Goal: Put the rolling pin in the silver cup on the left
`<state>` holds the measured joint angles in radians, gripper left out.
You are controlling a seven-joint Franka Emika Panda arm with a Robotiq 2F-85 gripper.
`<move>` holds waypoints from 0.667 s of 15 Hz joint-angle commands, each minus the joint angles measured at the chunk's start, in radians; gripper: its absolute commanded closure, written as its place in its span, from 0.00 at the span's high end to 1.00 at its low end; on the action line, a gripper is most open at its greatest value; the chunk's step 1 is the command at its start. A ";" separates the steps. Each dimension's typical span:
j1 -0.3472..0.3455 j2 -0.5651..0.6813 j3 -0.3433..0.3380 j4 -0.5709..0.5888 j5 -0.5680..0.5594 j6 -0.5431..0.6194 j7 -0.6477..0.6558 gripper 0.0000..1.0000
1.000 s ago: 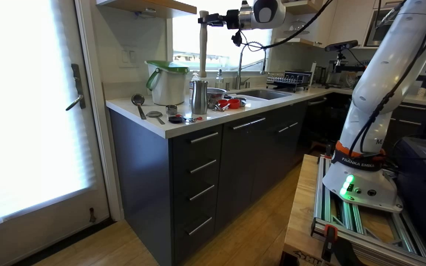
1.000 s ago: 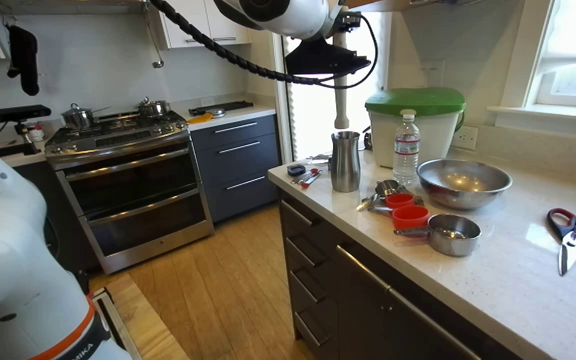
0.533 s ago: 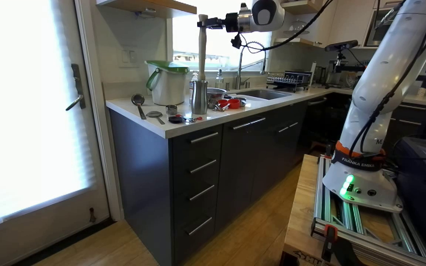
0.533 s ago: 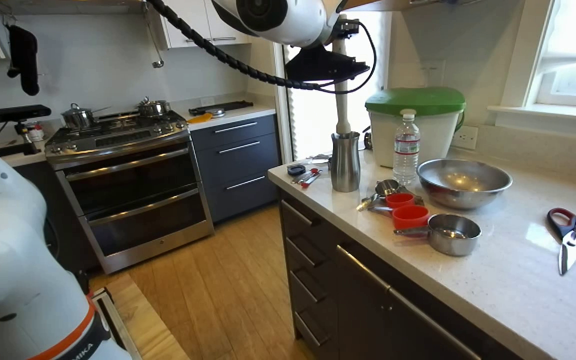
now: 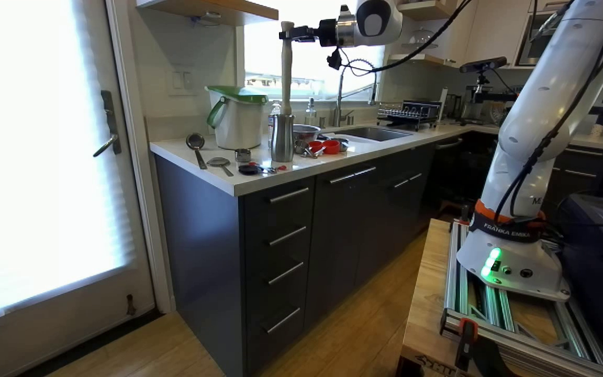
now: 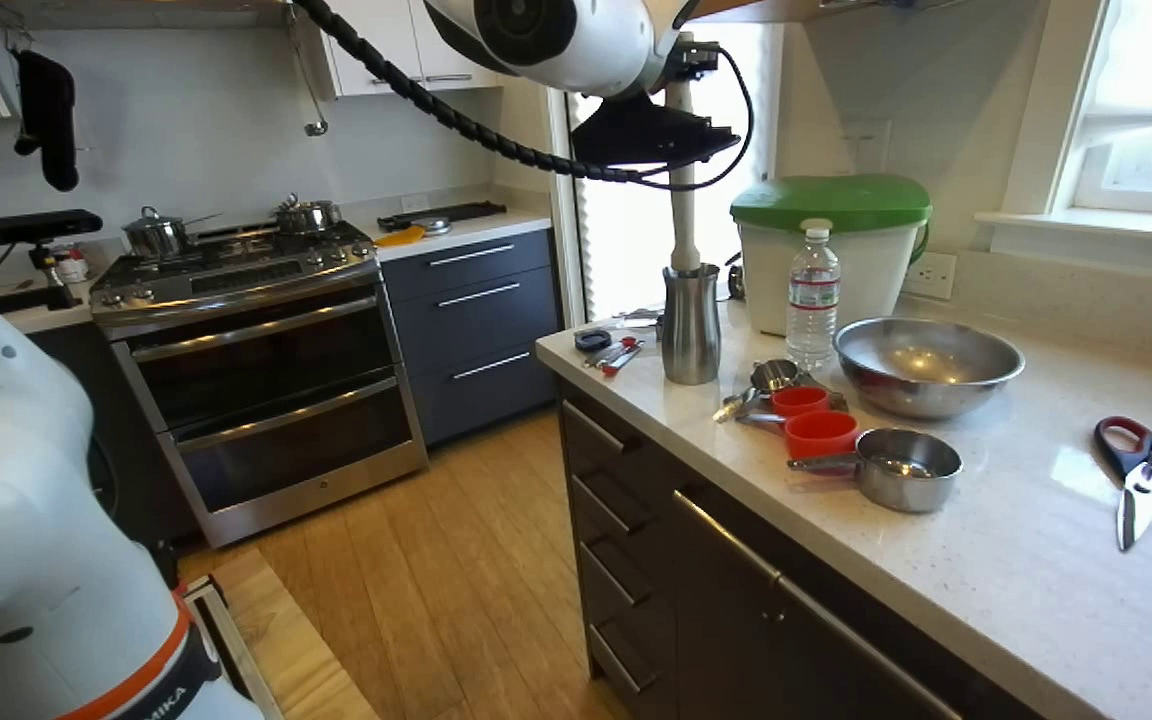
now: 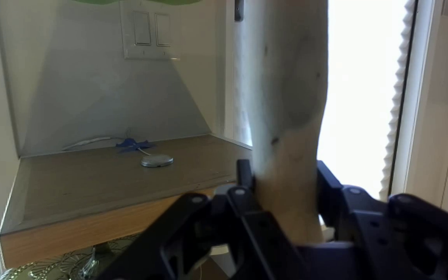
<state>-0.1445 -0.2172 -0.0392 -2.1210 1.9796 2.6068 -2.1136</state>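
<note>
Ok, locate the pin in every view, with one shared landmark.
In an exterior view: pin, upper half, just left of centre.
In an exterior view: pin, upper half, right of centre.
Wrist view: pin, right of centre, down from the top.
Landmark: green lid, probably the green edge atop the wrist view too.

My arm point(image 5: 526, 115) is glossy white with an orange band point(image 5: 484, 210), and its lights point(image 5: 490, 262) glow green; my gripper point(image 7: 285, 175) is black. The rolling pin point(image 7: 290, 77) comes through on my wrist feed pale, greyish in one stretch, warm tan in another, with dark specks. I read the cup point(image 6: 691, 330) as plain silver, the bucket point(image 6: 776, 270) white under a green lid point(image 6: 831, 205), the scissors point(image 6: 1146, 472) dark and red at the handles, the counter point(image 6: 1016, 560) off-white, faintly speckled
</note>
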 commanded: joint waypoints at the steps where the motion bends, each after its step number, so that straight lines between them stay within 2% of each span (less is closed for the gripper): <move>1: 0.002 0.007 0.002 -0.005 0.028 -0.001 -0.015 0.16; 10: 0.004 0.057 0.027 -0.019 0.129 0.010 -0.111 0.16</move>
<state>-0.1432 -0.1728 -0.0211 -2.1245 2.0492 2.6068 -2.1603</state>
